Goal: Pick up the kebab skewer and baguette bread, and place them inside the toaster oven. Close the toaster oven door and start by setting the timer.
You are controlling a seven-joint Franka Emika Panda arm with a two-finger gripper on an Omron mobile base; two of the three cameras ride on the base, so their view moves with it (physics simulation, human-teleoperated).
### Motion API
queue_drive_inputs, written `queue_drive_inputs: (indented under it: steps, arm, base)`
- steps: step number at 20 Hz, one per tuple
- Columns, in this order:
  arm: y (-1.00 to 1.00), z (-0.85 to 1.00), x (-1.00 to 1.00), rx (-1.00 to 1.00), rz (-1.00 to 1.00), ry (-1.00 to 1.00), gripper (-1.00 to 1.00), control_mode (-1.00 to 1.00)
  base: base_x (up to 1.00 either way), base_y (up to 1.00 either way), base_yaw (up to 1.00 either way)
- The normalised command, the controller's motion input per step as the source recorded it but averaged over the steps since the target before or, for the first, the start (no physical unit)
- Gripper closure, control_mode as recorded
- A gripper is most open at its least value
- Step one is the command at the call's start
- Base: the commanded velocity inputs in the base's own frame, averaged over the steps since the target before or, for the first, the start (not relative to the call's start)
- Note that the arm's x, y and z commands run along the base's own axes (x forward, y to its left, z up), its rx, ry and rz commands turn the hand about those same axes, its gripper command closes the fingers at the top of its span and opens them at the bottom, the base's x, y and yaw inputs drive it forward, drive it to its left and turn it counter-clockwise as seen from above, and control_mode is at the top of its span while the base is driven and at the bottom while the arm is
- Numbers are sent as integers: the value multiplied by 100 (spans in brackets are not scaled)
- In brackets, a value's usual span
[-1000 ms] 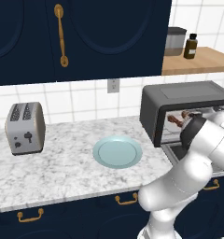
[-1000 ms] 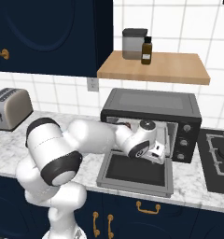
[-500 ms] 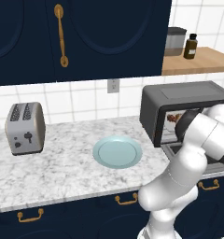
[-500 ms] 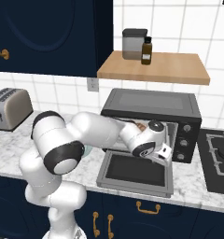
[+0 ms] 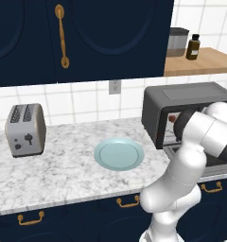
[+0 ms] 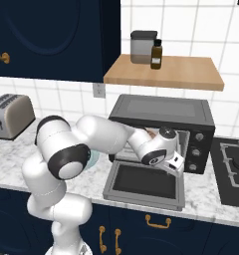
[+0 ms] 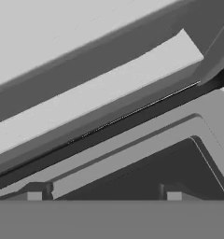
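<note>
The toaster oven (image 6: 161, 112) (image 5: 181, 101) stands on the counter at the right, its door (image 6: 144, 182) folded down flat. Inside the cavity a golden-brown end of the baguette bread (image 6: 150, 133) shows behind my wrist. A small dark-red bit of the kebab skewer (image 5: 172, 118) also shows there. My gripper (image 6: 174, 162) hangs over the right part of the open door, just in front of the cavity. In the hand view my gripper (image 7: 103, 196) is open, its fingertips (image 7: 34, 196) wide apart with nothing between them, above the door's grey frame (image 7: 132, 154).
An empty pale-blue plate (image 5: 118, 154) lies mid-counter and a silver two-slot toaster (image 5: 25, 129) stands at the left. A wooden shelf (image 6: 164, 72) with a canister and a brown bottle hangs above the oven. A stove top (image 6: 233, 167) is to the right.
My hand has shifted a little to the right at the oven mouth and the elbow has swung with it. The plate, toaster and oven door have not moved.
</note>
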Motion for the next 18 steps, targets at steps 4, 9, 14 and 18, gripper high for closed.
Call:
queue_drive_inputs:
  steps: [4, 9, 14, 18]
  arm:
    - [13, 0, 45, 0, -9, 0, -100, -100]
    - [23, 0, 45, 0, -9, 0, -100, -100]
    - [18, 1, 40, 0, -8, 0, -100, -100]
    - [1, 0, 30, 0, -7, 0, -100, -100]
  base:
    - [0, 0, 0]
    - [0, 0, 0]
    - [0, 0, 0]
    - [0, 0, 0]
